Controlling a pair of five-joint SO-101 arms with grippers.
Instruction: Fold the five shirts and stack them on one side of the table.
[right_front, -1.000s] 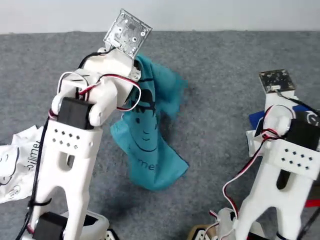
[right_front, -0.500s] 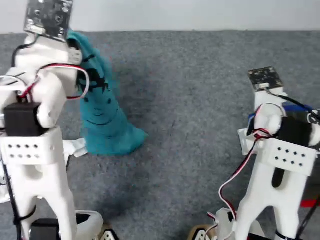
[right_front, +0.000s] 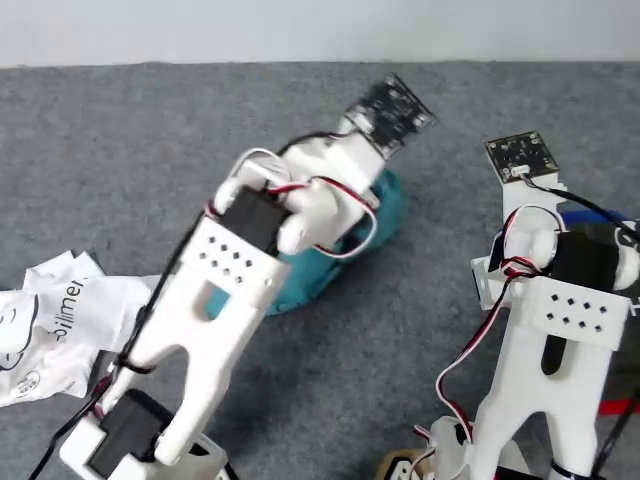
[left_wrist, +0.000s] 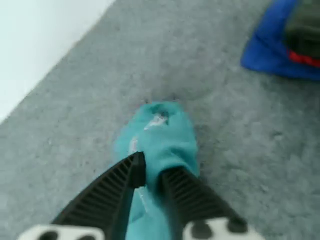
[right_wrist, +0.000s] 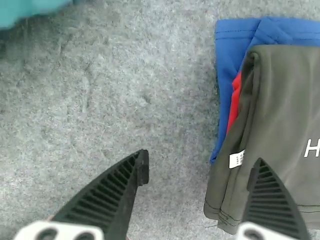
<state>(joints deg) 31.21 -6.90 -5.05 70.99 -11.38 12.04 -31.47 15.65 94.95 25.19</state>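
Note:
My left gripper (left_wrist: 150, 172) is shut on a bunched teal shirt (left_wrist: 162, 137), which trails onto the grey carpet. From above, the teal shirt (right_front: 310, 280) lies mid-table, mostly hidden under the left arm (right_front: 290, 220). A crumpled white shirt (right_front: 60, 320) lies at the left edge. My right gripper (right_wrist: 200, 172) hangs open over bare carpet, right beside a stack of folded shirts, dark olive (right_wrist: 280, 135) on top, red (right_wrist: 234, 107) and blue (right_wrist: 235, 45) beneath. In the high view the blue shirt (right_front: 512, 238) peeks out behind the right arm (right_front: 545, 300).
The grey carpeted table (right_front: 150, 150) meets a pale wall (right_front: 300, 30) along its far edge. Open carpet stretches across the far left and along the front centre between the two arm bases.
The left arm swung from the far left to the table's centre, carrying the teal shirt with it and lowering it. The white shirt is now uncovered. The right arm barely moved.

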